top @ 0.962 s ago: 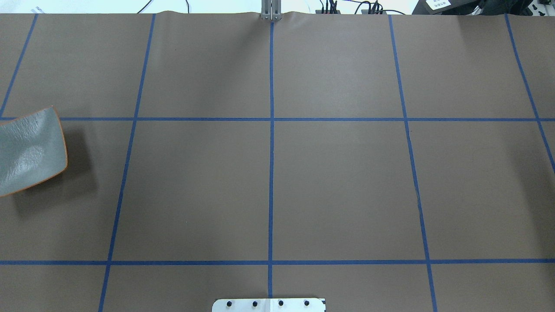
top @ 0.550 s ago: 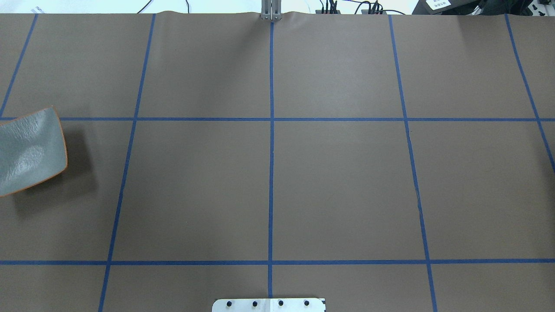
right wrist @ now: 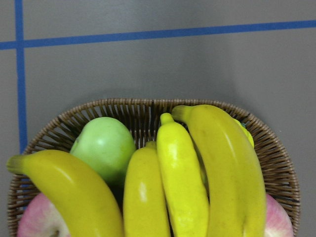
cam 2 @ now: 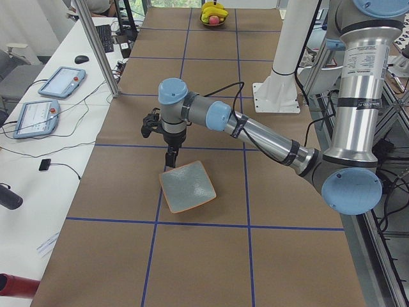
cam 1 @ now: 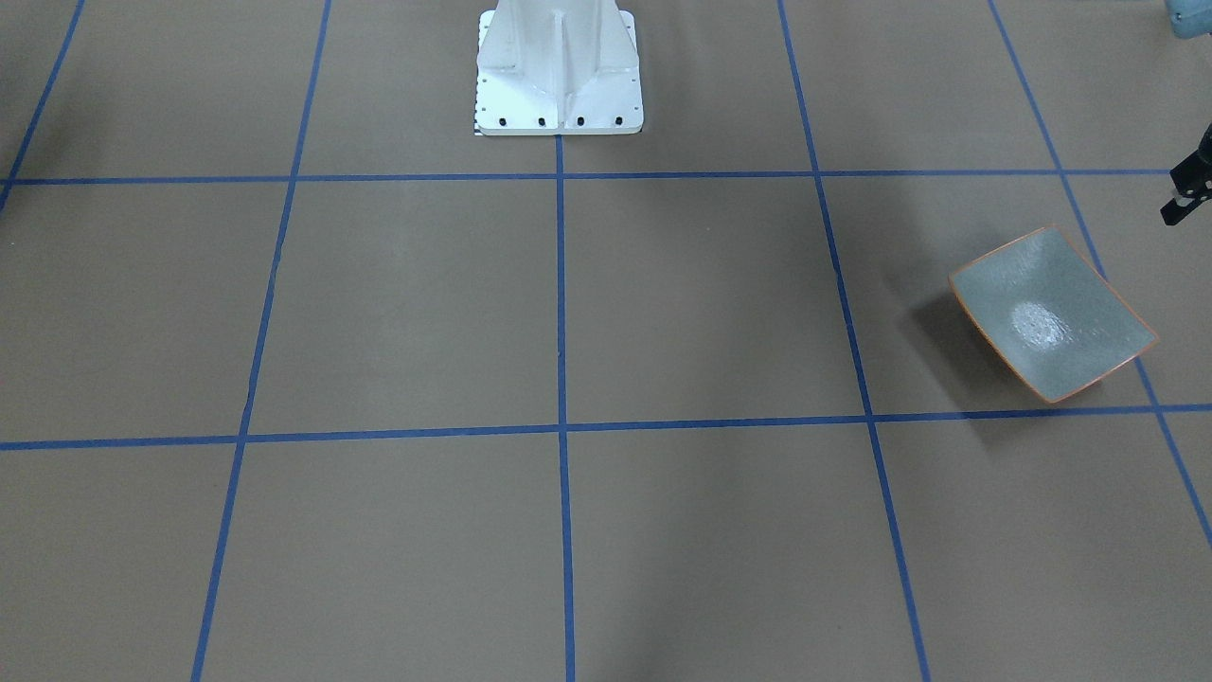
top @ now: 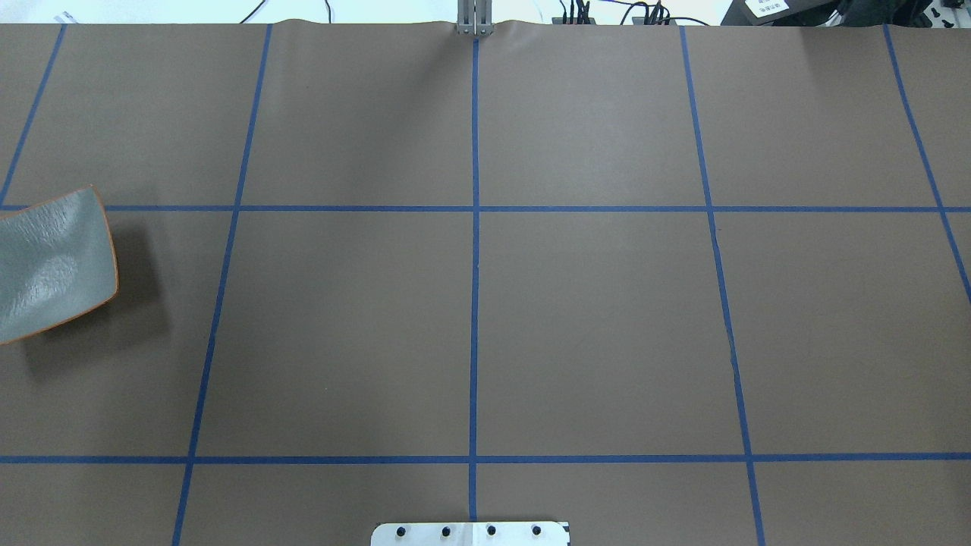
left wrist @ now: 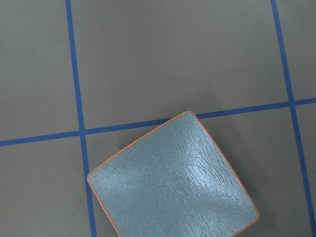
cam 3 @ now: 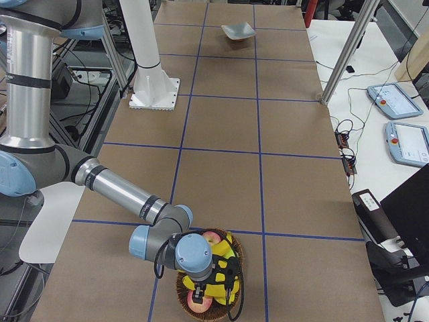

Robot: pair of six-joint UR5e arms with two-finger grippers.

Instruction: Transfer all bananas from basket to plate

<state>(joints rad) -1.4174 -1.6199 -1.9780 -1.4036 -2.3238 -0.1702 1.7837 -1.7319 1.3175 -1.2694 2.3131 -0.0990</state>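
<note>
The plate (cam 1: 1051, 317) is a squarish grey-green dish with an orange-brown rim, bare, at the table's left end; it also shows in the overhead view (top: 45, 265), the left wrist view (left wrist: 173, 177) and the exterior left view (cam 2: 187, 187). My left gripper (cam 2: 169, 161) hangs just beside its rim; whether it is open I cannot tell. The bananas (right wrist: 180, 177), four glossy yellow ones, lie in a wicker basket (right wrist: 123, 106) at the right end. My right gripper (cam 3: 213, 288) hovers over the basket (cam 3: 184, 298); whether it is open I cannot tell.
A green apple (right wrist: 103, 145) and red apples (right wrist: 279, 217) share the basket. The white robot base (cam 1: 559, 66) stands at the table's near middle. Blue tape lines grid the brown mat. An aluminium post (cam 2: 96, 48) and tablets (cam 2: 61, 82) stand along the far side.
</note>
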